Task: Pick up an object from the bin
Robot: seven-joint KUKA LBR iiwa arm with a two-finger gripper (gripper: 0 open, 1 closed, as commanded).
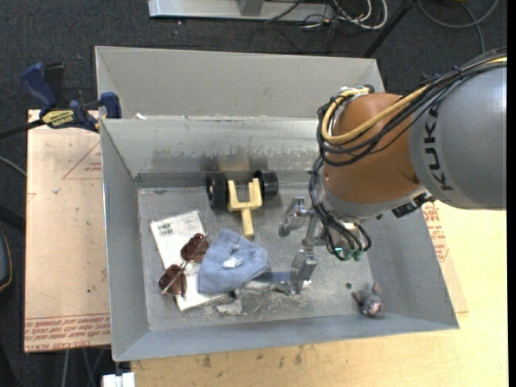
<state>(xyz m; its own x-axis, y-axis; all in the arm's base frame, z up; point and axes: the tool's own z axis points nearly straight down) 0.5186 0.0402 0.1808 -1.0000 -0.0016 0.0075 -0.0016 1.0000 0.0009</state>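
Jaws spread wide, nothing betw. them that we see. Gripper (300,244) hangs over bin (121,216) floor, right of ctr, one finger just beside blue cloth (232,263); yellow wheeled toy (242,193) nr back wall.

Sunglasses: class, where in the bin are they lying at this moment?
In the camera view, the sunglasses lie on the left side of the bin, atop a white leaflet, right beside the blue cloth.
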